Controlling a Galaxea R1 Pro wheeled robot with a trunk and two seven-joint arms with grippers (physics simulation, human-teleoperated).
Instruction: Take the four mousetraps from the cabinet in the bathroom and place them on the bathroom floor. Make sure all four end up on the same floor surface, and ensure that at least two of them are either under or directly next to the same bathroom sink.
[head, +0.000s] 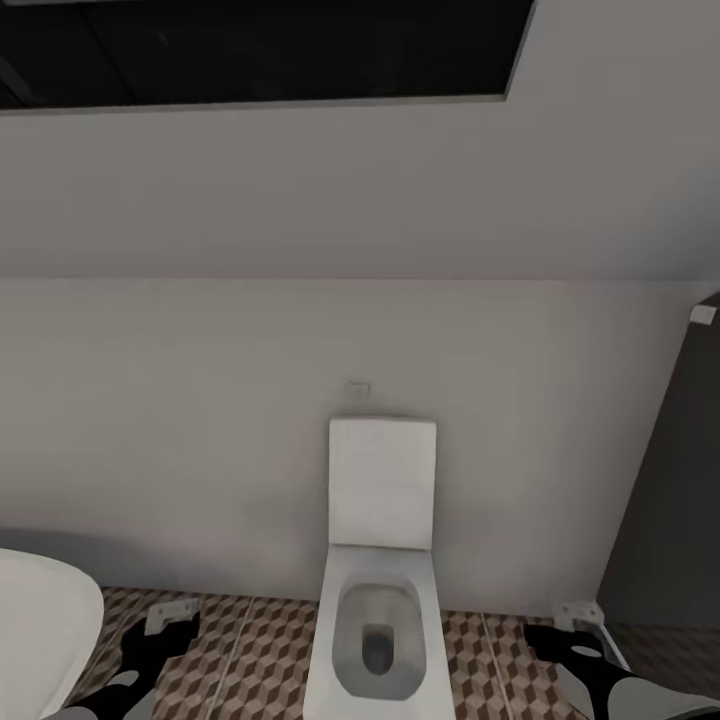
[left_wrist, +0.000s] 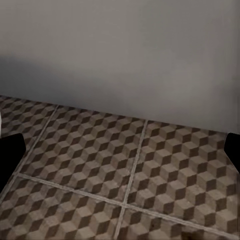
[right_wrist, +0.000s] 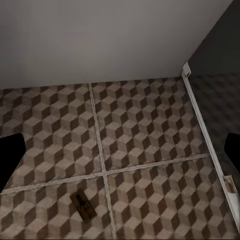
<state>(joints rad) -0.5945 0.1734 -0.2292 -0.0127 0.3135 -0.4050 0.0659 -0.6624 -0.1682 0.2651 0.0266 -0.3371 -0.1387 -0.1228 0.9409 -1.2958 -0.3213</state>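
no legible text — anywhere

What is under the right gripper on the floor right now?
One mousetrap lies flat on the patterned bathroom floor, beside a grout line, apart from the wall. Both dark fingers stand wide apart, empty. The trap's top piece is too blurred to make out.

The wall (head: 200, 400) and toilet (head: 378, 610) are faced from above by the head view. The floor (left_wrist: 125, 170) is viewed obliquely from low down by both wrist views; floor and wall are shared.
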